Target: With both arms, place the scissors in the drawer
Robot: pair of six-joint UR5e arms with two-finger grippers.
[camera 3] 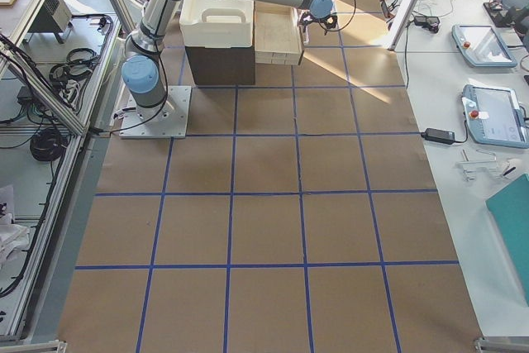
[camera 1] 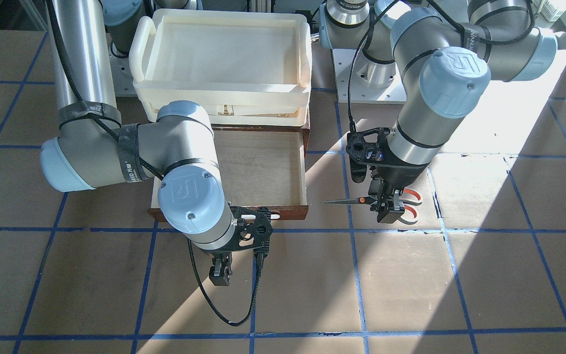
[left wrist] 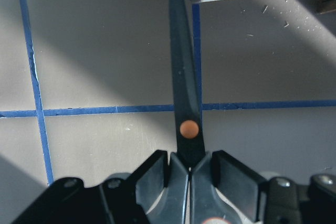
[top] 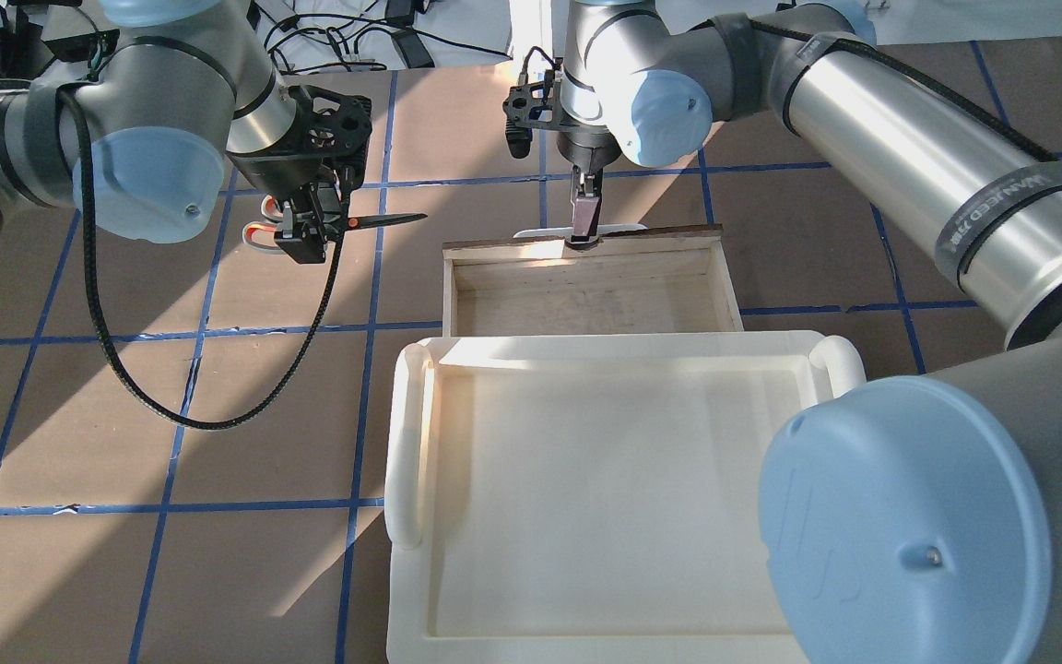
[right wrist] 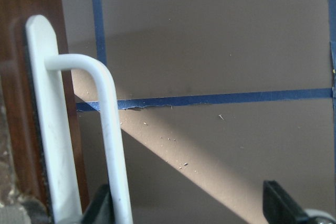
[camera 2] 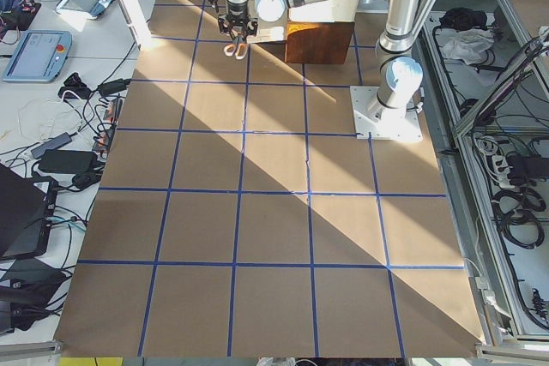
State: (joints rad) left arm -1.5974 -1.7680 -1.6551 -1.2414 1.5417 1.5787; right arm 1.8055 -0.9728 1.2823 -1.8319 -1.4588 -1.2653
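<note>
My left gripper [camera 1: 390,205] is shut on the scissors [camera 1: 349,200], just behind the orange pivot. It holds them level above the table, left of the drawer in the overhead view. The blades [top: 388,220] point toward the drawer, and the left wrist view shows them [left wrist: 184,77] reaching toward its corner. The drawer [camera 1: 304,172] is pulled open from under the cream tray, its plywood floor bare. My right gripper [top: 584,231] is open at the drawer's front. The white bar handle [right wrist: 110,129] lies just inside one of its fingers [right wrist: 100,205].
The cream plastic tray [top: 402,443] sits on top of the dark cabinet [camera 3: 219,64] behind the open drawer. The brown table has a blue tape grid [camera 1: 352,231]. A black cable [top: 125,369] loops out from the right wrist.
</note>
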